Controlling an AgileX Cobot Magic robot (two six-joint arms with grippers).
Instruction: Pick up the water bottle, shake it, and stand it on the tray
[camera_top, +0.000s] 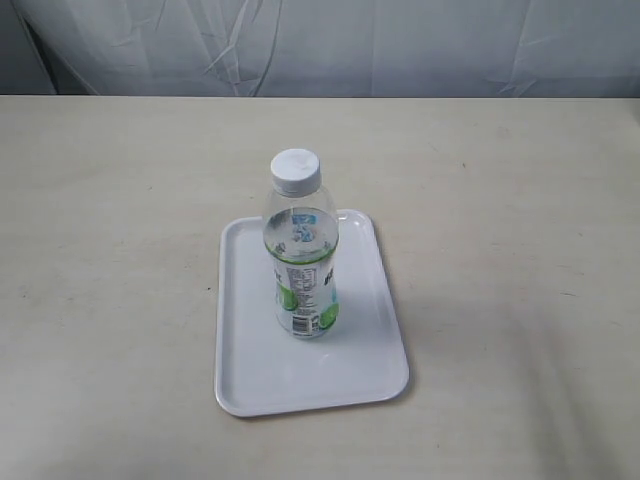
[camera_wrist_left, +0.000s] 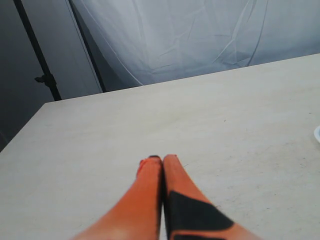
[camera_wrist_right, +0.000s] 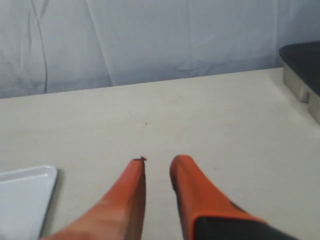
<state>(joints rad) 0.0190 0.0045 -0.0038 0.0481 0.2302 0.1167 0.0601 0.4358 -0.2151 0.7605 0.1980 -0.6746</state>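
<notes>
While the water bottle (camera_top: 300, 260) stands upright on the tray (camera_top: 250, 370), its base sits about mid-tray, clear of the low rim on all 4 sides. The white cap (camera_top: 296, 171) is screwed on, and the white-and-green label (camera_top: 305, 300) wraps the lower half; the upper half is clear. The tray lies flat on the pale table (camera_top: 120, 250), roughly centred between left and right, with its long side running near to far. A creased white cloth (camera_top: 400, 40) hangs behind the far table edge. Left gripper (camera_wrist_left: 161, 159): the 2 orange fingers are pressed together along their length, with nothing between them, above bare table; a sliver of the tray's rim (camera_wrist_left: 317, 134) shows at the edge of that wrist view, well apart from the fingertips. Right gripper (camera_wrist_right: 159, 161): the 2 orange fingers stand apart with a narrow gap, with nothing between them, above bare table. 1 rounded corner of the tray (camera_wrist_right: 25, 200) shows in the right wrist view, beside the gripper but not touching it. A dark, metal-edged object (camera_wrist_right: 302, 65) sits on the table beyond the right gripper; what it is I cannot tell.
</notes>
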